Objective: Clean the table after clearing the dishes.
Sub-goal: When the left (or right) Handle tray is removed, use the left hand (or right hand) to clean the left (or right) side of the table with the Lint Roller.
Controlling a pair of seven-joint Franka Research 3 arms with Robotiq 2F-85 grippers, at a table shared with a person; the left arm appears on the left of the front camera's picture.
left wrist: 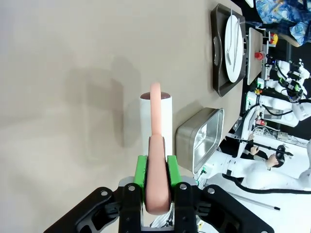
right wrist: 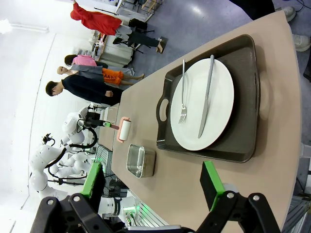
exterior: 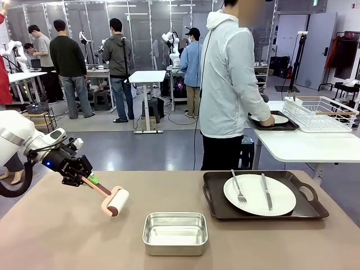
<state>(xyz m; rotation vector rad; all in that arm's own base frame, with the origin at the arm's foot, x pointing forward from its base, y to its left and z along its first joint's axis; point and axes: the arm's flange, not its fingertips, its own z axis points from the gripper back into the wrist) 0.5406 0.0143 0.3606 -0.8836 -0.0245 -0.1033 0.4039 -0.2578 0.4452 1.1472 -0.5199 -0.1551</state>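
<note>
I see left gripper (exterior: 90, 180) clamped on lint roller (exterior: 115, 201) pink handle, over table (exterior: 56, 236) left side. Right gripper (right wrist: 152, 182) fingers wide apart, holding nothing. Empty steel pan (exterior: 175, 232) near centre. Right: tray (exterior: 216, 211) carrying plate (exterior: 281, 198), fork (exterior: 238, 188), knife (exterior: 266, 191).

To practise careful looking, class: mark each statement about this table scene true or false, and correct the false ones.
1. The left gripper is shut on the roller's pink handle. True.
2. The plate lies in the steel pan. False: it lies on the dark tray, right of the steel pan.
3. The right gripper holds the fork. False: it is open; the fork lies on the plate.
4. The knife lies on the plate. True.
</note>
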